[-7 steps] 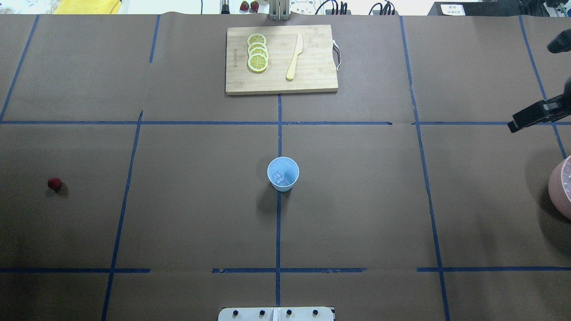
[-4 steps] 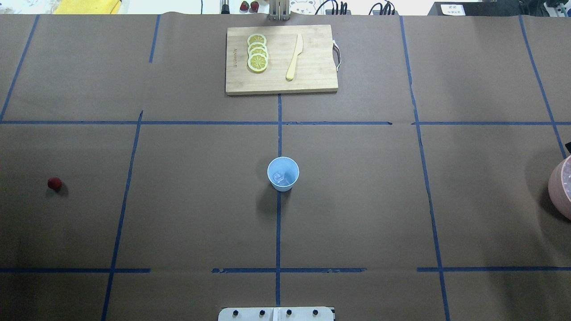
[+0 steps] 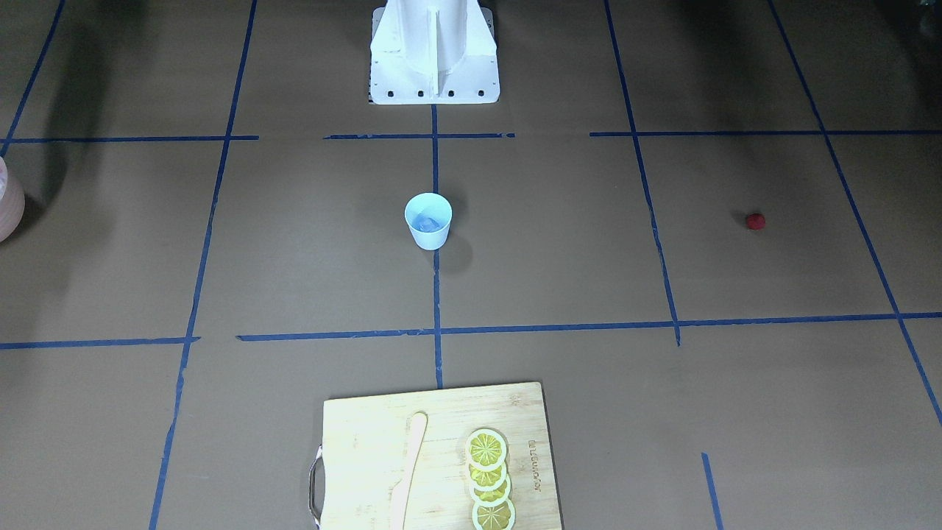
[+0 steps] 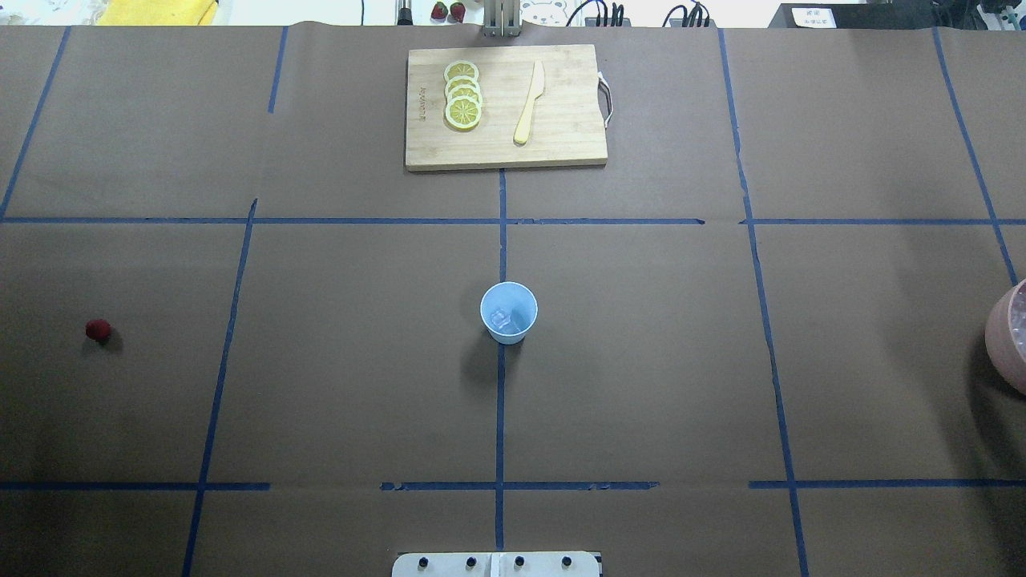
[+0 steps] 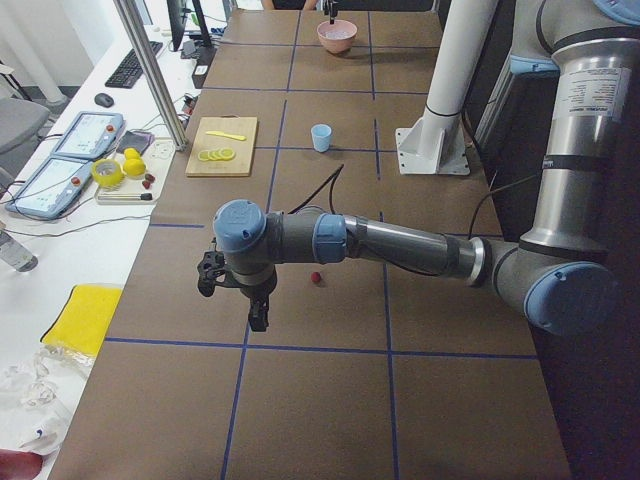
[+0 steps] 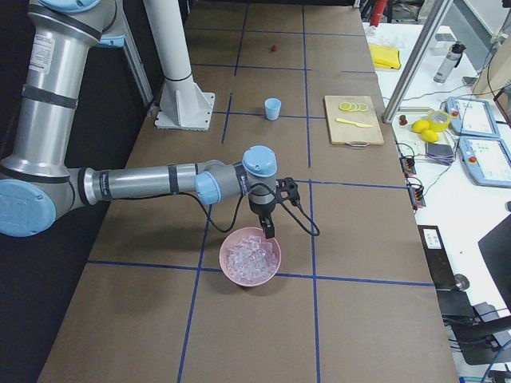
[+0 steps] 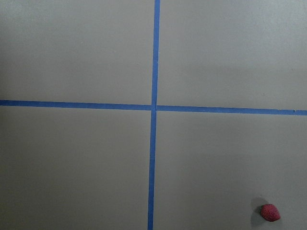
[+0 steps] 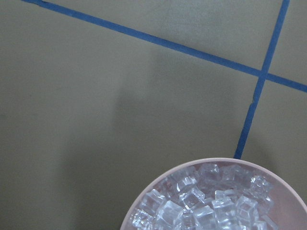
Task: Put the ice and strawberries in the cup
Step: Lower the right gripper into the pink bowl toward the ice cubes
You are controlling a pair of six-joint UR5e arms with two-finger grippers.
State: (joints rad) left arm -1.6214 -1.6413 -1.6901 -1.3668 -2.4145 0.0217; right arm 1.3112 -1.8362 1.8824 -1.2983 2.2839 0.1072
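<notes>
Overhead exterior shot has the cup (image 4: 510, 337) standing upright smack in the middle of the table, right on a blue tape line, with one ice cube (image 4: 502, 320) sitting in the bottom. The strawberry (image 4: 98, 329) is way out on my left side, lying on the bare brown paper, well apart from the cup. My left gripper (image 5: 257, 318) hangs pointing down near that berry, and my left wrist camera catches it down in the corner of its view. My right gripper (image 6: 270, 231) hangs by the rim of the pink bowl (image 6: 250, 278), which is heaped with ice (image 8: 206, 206). As for my jaws, they only show up in the side views, so honestly no idea how far apart they are for either one. There's nothing in the left ones, but can't tell if anything's in the right ones. Over on the far side there's a cutting board (image 4: 565, 148) with lemon slices (image 4: 462, 94) and a knife (image 4: 529, 102) on it.
</notes>
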